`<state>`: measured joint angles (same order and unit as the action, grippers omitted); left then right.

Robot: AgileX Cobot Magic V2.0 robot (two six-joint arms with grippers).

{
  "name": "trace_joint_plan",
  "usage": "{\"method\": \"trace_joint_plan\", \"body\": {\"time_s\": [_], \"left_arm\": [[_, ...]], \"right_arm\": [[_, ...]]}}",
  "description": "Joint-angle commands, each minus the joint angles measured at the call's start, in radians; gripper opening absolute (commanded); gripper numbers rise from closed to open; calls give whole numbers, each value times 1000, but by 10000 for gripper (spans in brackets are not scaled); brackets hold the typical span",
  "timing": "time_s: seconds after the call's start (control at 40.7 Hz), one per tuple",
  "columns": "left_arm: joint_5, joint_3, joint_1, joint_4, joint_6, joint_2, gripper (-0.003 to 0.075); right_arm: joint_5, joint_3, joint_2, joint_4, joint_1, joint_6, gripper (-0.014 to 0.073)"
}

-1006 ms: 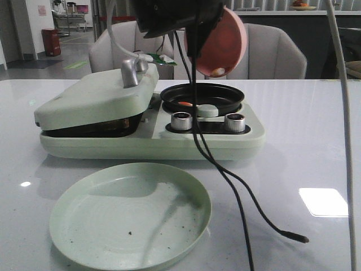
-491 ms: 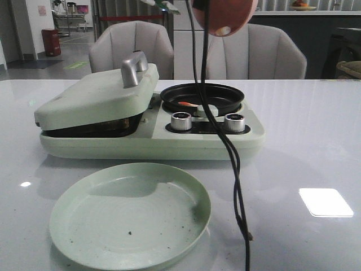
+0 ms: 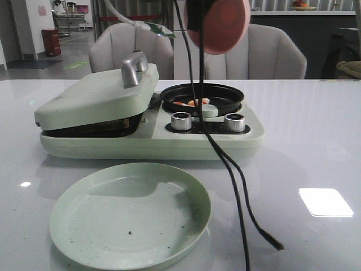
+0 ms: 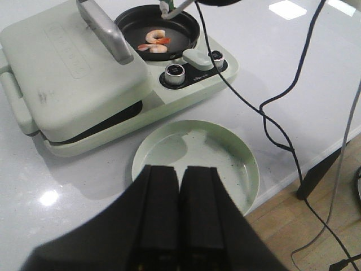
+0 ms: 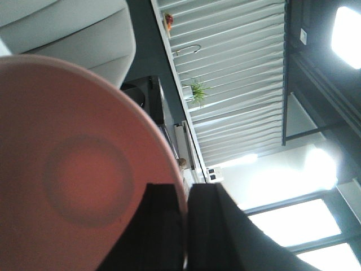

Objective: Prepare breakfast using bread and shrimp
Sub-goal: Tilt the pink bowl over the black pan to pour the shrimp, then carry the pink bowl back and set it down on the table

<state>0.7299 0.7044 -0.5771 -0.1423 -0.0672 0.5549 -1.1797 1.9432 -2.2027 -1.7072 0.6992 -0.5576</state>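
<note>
Above the black pan [image 3: 203,97] with shrimp [image 4: 155,40], right tool [image 5: 186,203] grips a pink dish [image 3: 220,25]; left tool [image 4: 179,186] seemingly closed.

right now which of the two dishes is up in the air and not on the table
The pink dish, tipped on edge in the right gripper above the black pan. The pale green plate lies flat on the table in front of the cooker.

two shrimp [image 4: 156,42] in the pan [image 4: 183,25]; two knobs [image 3: 181,121]; one green plate [image 3: 130,213]; one pink bowl [image 3: 223,23]; two chairs [image 3: 130,48].
</note>
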Motion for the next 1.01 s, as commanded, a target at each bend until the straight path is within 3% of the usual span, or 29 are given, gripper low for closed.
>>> {"method": "trace_joint_plan", "body": {"time_s": [0.0,0.123,0.27,0.393,0.614,0.859,0.982], "left_arm": [[-73,27,-9,-9,8,3,101],[-73,27,-9,-9,8,3,101],[-73,27,-9,-9,8,3,101],[-73,27,-9,-9,8,3,101],[-73,27,-9,-9,8,3,101],[-73,27,-9,-9,8,3,101],[-73,27,-9,-9,8,3,101]], "right_arm": [[-122,36,99,-99,-3,-7,45],[-152,36,154,26,-3,14,45],[-123,28,278,414,-34,28,45],[-81,-60,397,635,-111,63,45],[-42,-319,572,970,-328,205,45],[103,-587,653,1453,-642,376,45],[219,-703,653,1631,-751,434,45]]}}
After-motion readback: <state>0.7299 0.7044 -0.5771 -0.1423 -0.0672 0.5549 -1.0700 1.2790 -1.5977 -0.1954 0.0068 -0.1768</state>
